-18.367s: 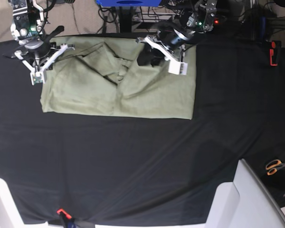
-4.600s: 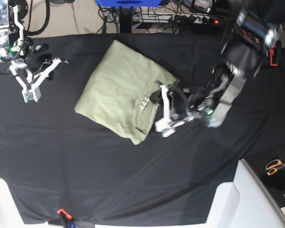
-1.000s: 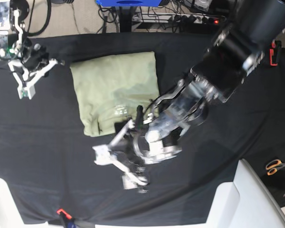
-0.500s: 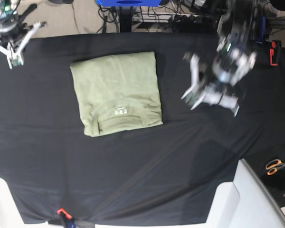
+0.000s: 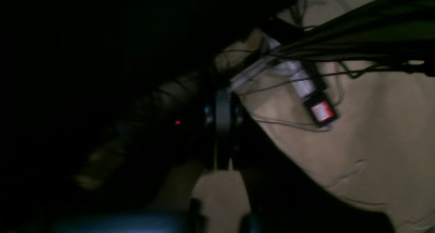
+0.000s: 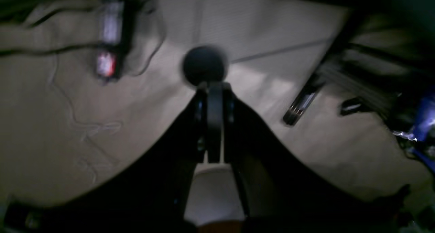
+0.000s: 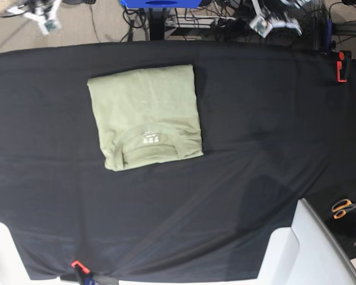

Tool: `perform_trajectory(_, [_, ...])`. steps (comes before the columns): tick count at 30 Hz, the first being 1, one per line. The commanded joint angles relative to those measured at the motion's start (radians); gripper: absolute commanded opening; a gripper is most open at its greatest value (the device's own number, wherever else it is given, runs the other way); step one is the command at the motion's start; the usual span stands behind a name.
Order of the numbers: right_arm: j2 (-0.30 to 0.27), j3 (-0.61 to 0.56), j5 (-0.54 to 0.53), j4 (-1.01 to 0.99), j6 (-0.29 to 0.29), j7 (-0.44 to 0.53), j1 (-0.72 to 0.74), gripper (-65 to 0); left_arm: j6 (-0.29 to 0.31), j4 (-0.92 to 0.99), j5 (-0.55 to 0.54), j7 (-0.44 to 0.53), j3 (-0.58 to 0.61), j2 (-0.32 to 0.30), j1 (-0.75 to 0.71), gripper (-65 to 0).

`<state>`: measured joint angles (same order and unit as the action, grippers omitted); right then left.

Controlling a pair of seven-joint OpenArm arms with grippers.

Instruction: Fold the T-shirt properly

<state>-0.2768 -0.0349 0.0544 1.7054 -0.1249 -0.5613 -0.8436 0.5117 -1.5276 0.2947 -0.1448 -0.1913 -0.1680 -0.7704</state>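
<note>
The T-shirt (image 7: 145,116) is sitting folded into a neat-ish rectangle on the black cloth (image 7: 237,178), up and left of the middle in the base view, neck label facing up near its lower edge. Nothing is on top of it or touching it.

Both arms are right at the top edge, off the cloth. The left gripper (image 7: 272,22) is top right over the cable mess, and the right gripper (image 7: 43,16) is top left over the floor. In the wrist views both claws are pressed together with nothing between them (image 5: 222,131) (image 6: 214,121).

Other stuff around: orange-handled scissors (image 7: 346,208) at the right edge, a red clamp (image 7: 341,65) on the cloth's top right corner, another red clip (image 7: 77,265) at the bottom, and a blue stand (image 7: 160,3) at top centre.
</note>
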Motion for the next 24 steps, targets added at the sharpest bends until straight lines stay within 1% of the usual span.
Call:
perform_trajectory(1, [-0.009, -0.021, 0.009, -0.055, 0.011, 0.008, 0.02, -65.0, 0.006, 0.063, -0.016, 0.072, 0.006, -0.003, 0.009, -65.0])
perform_trajectory(4, [0.001, -0.09, 0.009, -0.268, 0.011, 0.01, 0.105, -65.0, 0.006, 0.33, -0.007, 0.222, 0.014, -0.003, 0.082, -65.0])
perform_trajectory(6, [0.04, -0.105, 0.009, -0.428, 0.011, 0.016, 0.172, -65.0, 0.006, 0.543, -0.007, 0.291, 0.017, -0.006, 0.167, -65.0])
perform_trajectory(8, [0.07, -0.107, 0.009, -0.635, 0.011, 0.071, 0.252, -65.0, 0.006, 0.784, -0.007, 0.348, 0.019, -0.025, 0.272, -65.0])
perform_trajectory(10, [0.098, -0.107, 0.009, -0.901, 0.011, 0.185, 0.363, -65.0, 0.006, 1.065, -0.007, 0.4, 0.02, -0.031, 0.398, -65.0])
perform_trajectory(11, [0.107, -0.107, 0.009, -1.057, 0.011, 0.257, 0.418, -65.0, 0.006, 1.197, -0.007, 0.431, 0.02, -0.032, 0.463, -65.0])
perform_trajectory(12, [0.116, -0.107, 0.009, -1.232, 0.012, 0.358, 0.488, -65.0, 0.006, 1.329, -0.007, 0.471, 0.02, -0.041, 0.529, -65.0])
perform_trajectory(13, [0.127, -0.107, 0.009, -1.373, 0.012, 0.449, 0.538, -65.0, 0.006, 1.421, -0.005, 0.509, 0.022, -0.048, 0.576, -65.0])
perform_trajectory(15, [0.152, -0.107, 0.009, -1.611, 0.017, 0.656, 0.622, -64.8, 0.006, 1.515, -0.005, 0.575, 0.06, -0.049, 0.636, -65.0])
perform_trajectory(16, [0.159, -0.107, 0.009, -1.689, 0.017, 0.751, 0.645, -64.8, 0.006, 1.515, -0.005, 0.594, 0.102, -0.048, 0.648, -65.0])
perform_trajectory(17, [0.162, -0.105, 0.009, -1.705, 0.017, 0.829, 0.651, -64.8, 0.001, 1.504, -0.005, 0.586, 0.152, -0.048, 0.658, -65.0])
perform_trajectory(18, [0.162, -0.105, 0.009, -1.705, 0.017, 0.864, 0.648, -64.8, -0.018, 1.493, -0.009, 0.567, 0.194, -0.046, 0.662, -65.0])
perform_trajectory(19, [0.162, -0.105, 0.009, -1.705, 0.017, 0.887, 0.645, -64.8, -0.054, 1.478, -0.009, 0.544, 0.237, -0.046, 0.662, -65.0])
perform_trajectory(21, [0.162, -0.105, 0.009, -1.683, 0.017, 0.884, 0.631, -64.8, -0.123, 1.449, -0.015, 0.526, 0.299, -0.046, 0.656, -65.0])
perform_trajectory(23, [0.161, -0.105, 0.009, -1.648, 0.017, 0.88, 0.619, -64.8, -0.193, 1.441, -0.009, 0.529, 0.353, -0.046, 0.647, -65.0])
perform_trajectory(24, [0.159, -0.105, 0.009, -1.64, 0.018, 0.88, 0.617, -64.8, -0.219, 1.441, -0.009, 0.529, 0.375, -0.046, 0.645, -65.0])
